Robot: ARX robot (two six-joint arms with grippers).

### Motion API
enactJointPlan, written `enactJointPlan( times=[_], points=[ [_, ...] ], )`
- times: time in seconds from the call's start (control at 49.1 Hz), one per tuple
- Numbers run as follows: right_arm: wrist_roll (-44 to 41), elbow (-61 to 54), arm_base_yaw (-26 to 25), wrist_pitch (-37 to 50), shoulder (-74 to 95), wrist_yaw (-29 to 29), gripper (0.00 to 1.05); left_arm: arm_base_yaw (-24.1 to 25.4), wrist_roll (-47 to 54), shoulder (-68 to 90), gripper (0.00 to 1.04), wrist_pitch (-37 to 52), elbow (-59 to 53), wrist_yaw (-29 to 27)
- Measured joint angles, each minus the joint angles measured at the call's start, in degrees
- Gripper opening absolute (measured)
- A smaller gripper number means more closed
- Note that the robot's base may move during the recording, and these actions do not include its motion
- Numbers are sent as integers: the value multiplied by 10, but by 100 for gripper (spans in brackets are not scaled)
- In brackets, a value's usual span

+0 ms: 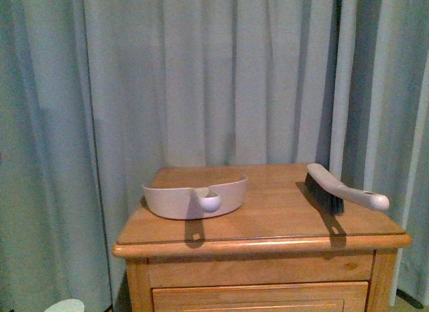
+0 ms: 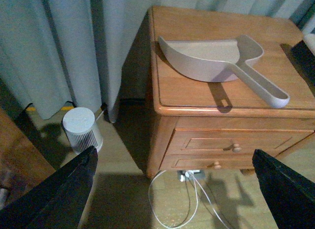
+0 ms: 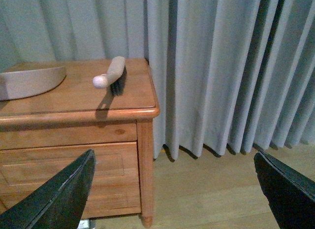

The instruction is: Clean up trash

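The left tool (image 2: 173, 152) is spread wide, its two dark, matte fingers (image 2: 59, 189) far apart. The right tool (image 3: 173, 154) is equally parted. Ahead of the left tool stands a glossy honey-coloured wooden table (image 2: 187, 91) with knobbed drawers. It carries a smooth, pale pinkish-white plastic dustpan (image 2: 206, 59), a shallow curved scoop whose long handle reaches toward that tool. Ahead of the right tool lies a brush (image 3: 113, 71) with a rounded pale handle and dark bristles. Below the left tool, on the floor, sits a small white ribbed cylinder (image 2: 81, 128). Pleated grey-blue curtains (image 3: 221, 66) hang behind. The trash shows in no view, so its place and heading cannot be told.
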Motion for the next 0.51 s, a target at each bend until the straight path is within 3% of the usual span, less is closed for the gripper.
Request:
enactJointPlan(
  times=[0.204,0.366,0.509],
  points=[
    [0,0,0,0,0,0,97,-173,-33,211,97,-150,274,-116],
    [0,0,0,0,0,0,97,-232,-70,317,97,-183,383,-154],
    [0,0,0,0,0,0,97,-242,-97,397,97,-199,450,-191]
  ],
)
